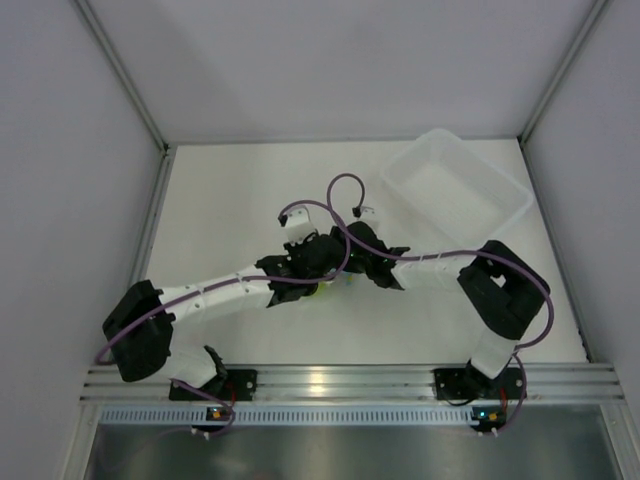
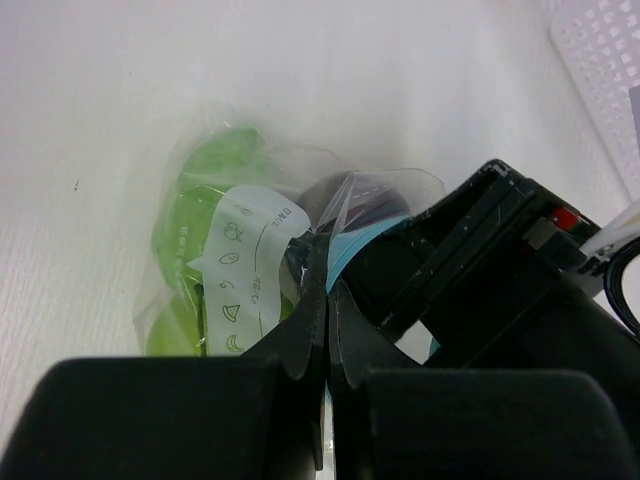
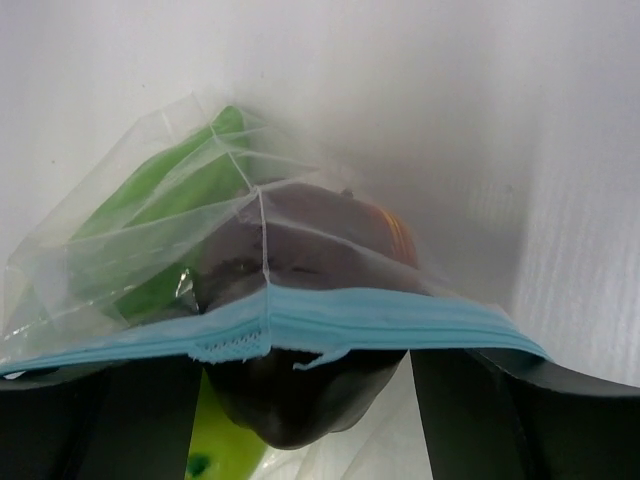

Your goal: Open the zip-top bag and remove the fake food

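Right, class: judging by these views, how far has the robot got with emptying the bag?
Done: the left gripper is shut on the plastic edge of the bag. In hand: the right gripper stands open at the blue zip strip; whether the strip has parted is unclear. Left: the green fruit and dark fruit sit inside the bag; none is visibly out.
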Controlling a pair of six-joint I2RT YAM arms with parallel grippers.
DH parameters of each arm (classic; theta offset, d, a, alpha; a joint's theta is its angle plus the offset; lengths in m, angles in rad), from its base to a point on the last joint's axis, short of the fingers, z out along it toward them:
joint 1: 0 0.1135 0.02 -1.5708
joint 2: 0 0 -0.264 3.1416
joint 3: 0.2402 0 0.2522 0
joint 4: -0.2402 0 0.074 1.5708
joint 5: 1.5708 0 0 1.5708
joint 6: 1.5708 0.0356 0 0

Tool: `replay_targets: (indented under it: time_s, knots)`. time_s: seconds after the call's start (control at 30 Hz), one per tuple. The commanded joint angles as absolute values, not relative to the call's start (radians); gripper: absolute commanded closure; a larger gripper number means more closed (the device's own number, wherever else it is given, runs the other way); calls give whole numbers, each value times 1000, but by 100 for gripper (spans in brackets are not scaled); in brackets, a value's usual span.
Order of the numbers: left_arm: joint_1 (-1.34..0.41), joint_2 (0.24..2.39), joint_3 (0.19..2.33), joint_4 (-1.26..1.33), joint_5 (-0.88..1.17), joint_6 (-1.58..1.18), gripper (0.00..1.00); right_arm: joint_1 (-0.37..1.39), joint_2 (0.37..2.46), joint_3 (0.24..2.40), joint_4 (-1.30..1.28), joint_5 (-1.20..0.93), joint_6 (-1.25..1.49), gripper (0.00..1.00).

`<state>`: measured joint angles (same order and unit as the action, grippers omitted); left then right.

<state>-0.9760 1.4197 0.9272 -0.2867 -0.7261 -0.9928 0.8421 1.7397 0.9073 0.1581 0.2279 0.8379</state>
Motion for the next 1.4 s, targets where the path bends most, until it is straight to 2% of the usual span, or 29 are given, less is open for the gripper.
replay_targets:
  time_s: [0.0, 0.5, 0.8, 1.1, 1.37]
  knots:
    - [-965, 1417, 940, -238, -733, -979, 100, 853, 1643, 896, 82, 276, 759, 48]
    - [-930, 1425, 983, -242, -802, -887, 100, 865, 1439, 851, -43, 172, 594, 48]
    - [-917, 1462, 989, -242, -723, -887, 100, 828, 1281, 914, -211, 204, 503, 48]
    - [-916, 1459, 980, -241, -667, -887, 100, 518, 1223, 985, -293, 209, 417, 48]
    - [-916, 1445, 1006, -242, -634, -851, 100, 224, 1391, 1170, -391, 244, 382, 46]
